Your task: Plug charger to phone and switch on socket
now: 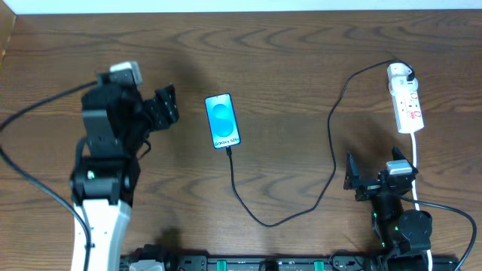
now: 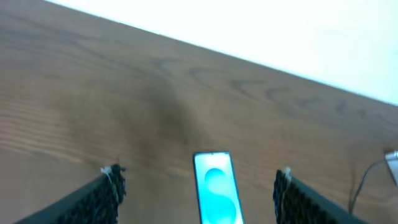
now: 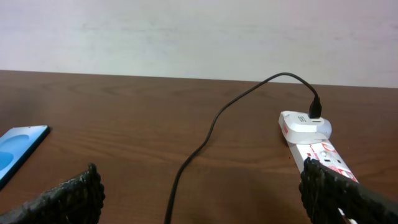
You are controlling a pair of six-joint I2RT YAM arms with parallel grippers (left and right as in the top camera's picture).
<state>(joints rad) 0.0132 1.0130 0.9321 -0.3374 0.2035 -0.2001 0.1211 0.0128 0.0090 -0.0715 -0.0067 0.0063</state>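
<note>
Overhead: the phone (image 1: 223,120) lies face up at mid-table, its screen lit. The charger (image 1: 398,74) has its tip at the phone's near edge. Its cable loops near, then runs far and right to the white adapter on the socket's (image 1: 410,109) far end. The left gripper (image 1: 167,107) sits just left of the phone, jaws well apart and empty. The right gripper (image 1: 374,179) sits near of the socket, spread wide and empty.

Left wrist: both fingers (image 2: 106,196) frame the phone, which lies beyond them, untouched.

Right wrist: the fingers (image 3: 68,199) stand wide apart. The cable crosses the table between them, the socket is at right and the phone's corner at left. I cannot tell the switch's state.
</note>
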